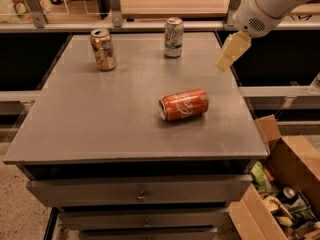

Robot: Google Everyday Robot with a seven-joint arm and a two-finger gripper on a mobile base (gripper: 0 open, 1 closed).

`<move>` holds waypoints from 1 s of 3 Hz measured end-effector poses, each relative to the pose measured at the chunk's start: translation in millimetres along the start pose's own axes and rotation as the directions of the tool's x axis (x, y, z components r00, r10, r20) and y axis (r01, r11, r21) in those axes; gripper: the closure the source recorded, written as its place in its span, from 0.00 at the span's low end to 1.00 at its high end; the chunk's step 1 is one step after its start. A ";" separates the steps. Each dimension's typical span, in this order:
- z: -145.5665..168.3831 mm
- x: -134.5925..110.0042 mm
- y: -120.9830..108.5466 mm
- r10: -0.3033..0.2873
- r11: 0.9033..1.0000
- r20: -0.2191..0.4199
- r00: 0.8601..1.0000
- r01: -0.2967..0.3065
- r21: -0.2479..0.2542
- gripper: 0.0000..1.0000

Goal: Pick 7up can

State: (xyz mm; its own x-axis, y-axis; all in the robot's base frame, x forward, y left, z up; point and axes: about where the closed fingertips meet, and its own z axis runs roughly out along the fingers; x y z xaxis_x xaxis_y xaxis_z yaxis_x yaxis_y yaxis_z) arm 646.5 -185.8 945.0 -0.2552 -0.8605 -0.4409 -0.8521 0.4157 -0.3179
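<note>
The 7up can [173, 37] stands upright at the back of the grey table [100, 119], pale silvery-white with green markings. My gripper [231, 52] hangs from the white arm at the upper right, above the table's right back edge. It is to the right of the can and apart from it, holding nothing that I can see.
A gold-brown can [103, 49] stands upright at the back left. A red-orange can [184, 104] lies on its side near the table's middle. A cardboard box [280, 189] of clutter sits on the floor at the lower right. A railing [150, 26] runs behind the table.
</note>
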 end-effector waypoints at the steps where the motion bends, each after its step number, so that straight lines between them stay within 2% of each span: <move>1: 24.8 -11.2 -26.5 0.067 0.998 0.047 0.997 -0.068 0.007 0.00; 3: 77.5 -37.8 -68.3 0.181 0.982 0.176 0.968 -0.187 0.018 0.00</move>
State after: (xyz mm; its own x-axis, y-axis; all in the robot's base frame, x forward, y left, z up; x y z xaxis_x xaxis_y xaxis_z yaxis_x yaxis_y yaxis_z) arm 749.8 -158.9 918.3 -0.3208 -0.7055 -0.6319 -0.7808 0.5747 -0.2452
